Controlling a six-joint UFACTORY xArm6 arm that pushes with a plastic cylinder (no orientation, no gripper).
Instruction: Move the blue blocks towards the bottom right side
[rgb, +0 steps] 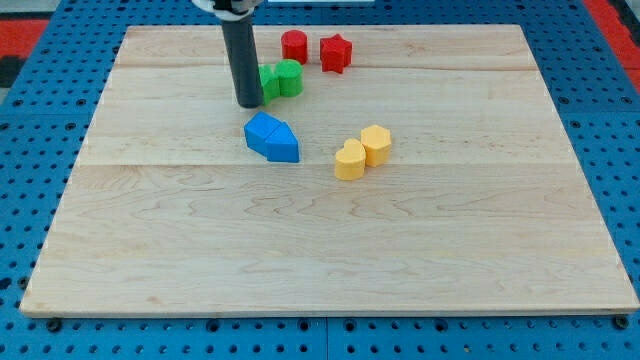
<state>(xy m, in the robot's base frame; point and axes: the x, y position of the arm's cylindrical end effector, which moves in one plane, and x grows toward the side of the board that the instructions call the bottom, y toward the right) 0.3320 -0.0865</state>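
Note:
Two blue blocks (271, 137) lie pressed together near the board's middle, slightly to the view's left; their shapes are angular, and they read as one wedge-like mass. My rod comes down from the view's top, and my tip (249, 103) rests on the board just above and left of the blue blocks, a small gap apart from them. The tip stands right beside two green blocks (281, 79), partly hiding the left one.
A red cylinder (294, 45) and a red star-like block (336, 52) sit near the view's top. Two yellow blocks (363, 151) lie touching to the right of the blue ones. The wooden board (330, 260) is edged by blue pegboard.

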